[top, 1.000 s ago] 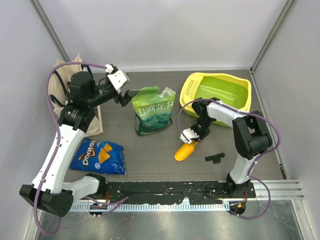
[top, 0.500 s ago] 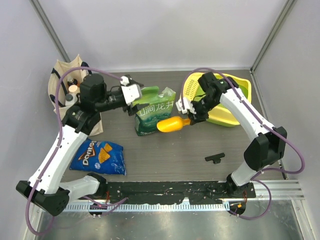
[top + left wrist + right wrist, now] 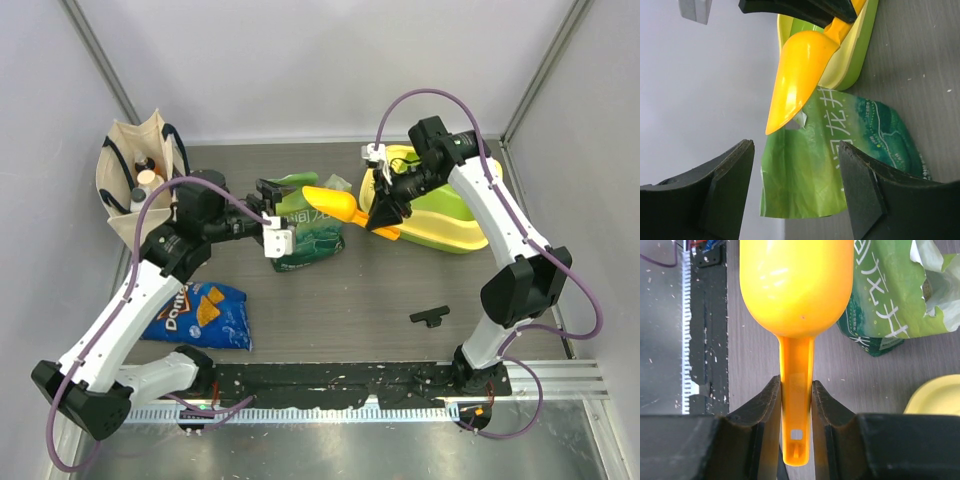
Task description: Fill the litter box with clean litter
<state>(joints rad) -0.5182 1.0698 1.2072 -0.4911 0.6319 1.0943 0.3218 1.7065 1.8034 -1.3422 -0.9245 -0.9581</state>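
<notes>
Scoop (image 3: 330,205) of orange plastic sits clamped by its handle in the right tool (image 3: 796,395), with its bowl poised over the green pouch (image 3: 305,235). The left tool (image 3: 795,147) gapes wide beside the pouch, holding nothing. It should probably take the scoop over from the right tool. No clean litter can be made out. The litter box (image 3: 455,243) sits just behind the right tool, near the far right wall. The tabletop (image 3: 400,290) gives room in front.
</notes>
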